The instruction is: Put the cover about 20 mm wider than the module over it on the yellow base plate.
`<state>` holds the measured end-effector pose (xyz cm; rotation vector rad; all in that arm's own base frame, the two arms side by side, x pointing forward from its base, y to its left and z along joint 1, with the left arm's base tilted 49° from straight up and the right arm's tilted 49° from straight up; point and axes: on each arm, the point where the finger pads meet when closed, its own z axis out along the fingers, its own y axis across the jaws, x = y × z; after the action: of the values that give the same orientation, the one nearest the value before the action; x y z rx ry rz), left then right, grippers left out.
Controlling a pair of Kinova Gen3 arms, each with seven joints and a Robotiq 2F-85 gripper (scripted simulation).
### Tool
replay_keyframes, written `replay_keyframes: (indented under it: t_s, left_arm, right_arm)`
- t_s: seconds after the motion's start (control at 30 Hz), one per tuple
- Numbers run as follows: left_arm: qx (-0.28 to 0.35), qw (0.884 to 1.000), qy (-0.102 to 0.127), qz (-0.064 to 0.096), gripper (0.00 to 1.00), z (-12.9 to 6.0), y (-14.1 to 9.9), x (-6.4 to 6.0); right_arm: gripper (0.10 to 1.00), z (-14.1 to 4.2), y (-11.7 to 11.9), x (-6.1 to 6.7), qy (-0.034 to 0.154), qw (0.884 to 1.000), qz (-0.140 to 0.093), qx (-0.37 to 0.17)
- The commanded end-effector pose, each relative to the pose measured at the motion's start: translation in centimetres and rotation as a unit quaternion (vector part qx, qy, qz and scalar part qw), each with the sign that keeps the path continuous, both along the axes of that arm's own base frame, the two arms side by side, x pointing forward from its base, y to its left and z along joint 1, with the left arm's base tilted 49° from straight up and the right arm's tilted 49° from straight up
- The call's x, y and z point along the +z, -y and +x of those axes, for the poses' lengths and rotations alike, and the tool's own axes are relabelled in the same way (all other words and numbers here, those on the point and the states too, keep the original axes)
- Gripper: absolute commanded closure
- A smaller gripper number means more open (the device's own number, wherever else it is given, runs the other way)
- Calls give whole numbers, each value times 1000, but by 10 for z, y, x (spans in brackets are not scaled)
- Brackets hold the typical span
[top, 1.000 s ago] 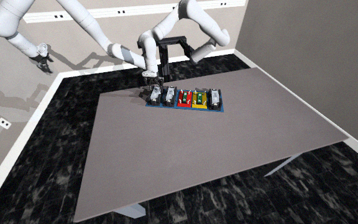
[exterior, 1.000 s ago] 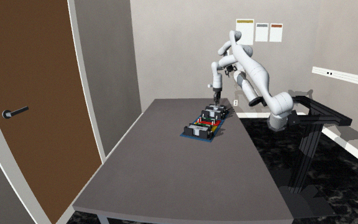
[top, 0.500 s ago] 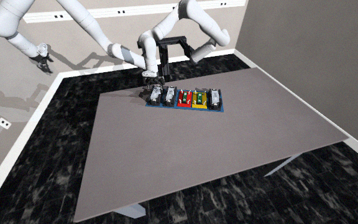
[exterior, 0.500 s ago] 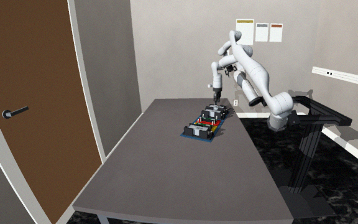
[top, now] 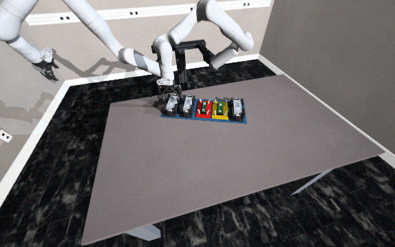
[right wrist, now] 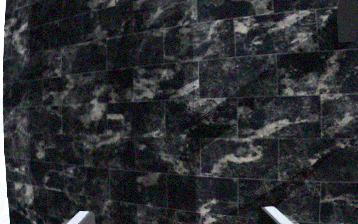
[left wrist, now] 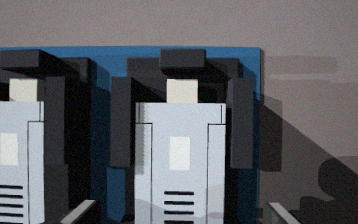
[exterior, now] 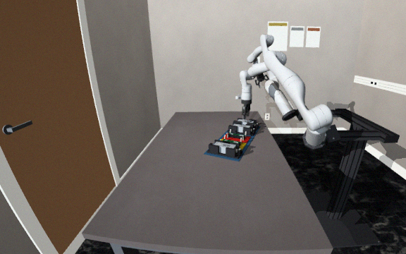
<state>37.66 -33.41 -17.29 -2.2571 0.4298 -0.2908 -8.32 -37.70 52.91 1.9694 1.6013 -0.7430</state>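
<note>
Covers (top: 171,104) (top: 187,106) (top: 237,107) (exterior: 224,146) (left wrist: 180,150) (left wrist: 12,145), pale grey, black-slotted.

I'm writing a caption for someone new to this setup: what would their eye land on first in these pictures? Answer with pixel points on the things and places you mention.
Probably the red plate (top: 199,114) and the yellow plate (top: 220,116), side by side on a blue board (top: 197,119) (exterior: 231,159), each with a green module. Grey-white covers in black holders flank them, two on one side and one on the other. Next come the big white arms, the left gripper (top: 170,97) open over the end cover (top: 171,104) (left wrist: 180,112).
</note>
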Motion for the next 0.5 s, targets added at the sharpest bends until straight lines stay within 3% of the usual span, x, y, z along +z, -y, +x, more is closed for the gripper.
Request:
replay_keyframes:
  t_s: [0.0,0.47]
  left_arm:
    - [-2,1000,0,-1,2,4,-2,-2]
    - [-2,1000,0,-1,2,5,-6,-6]
  right_arm:
    - [100,0,0,0,0,1000,-1,0]
    - [100,0,0,0,0,1000,-1,0]
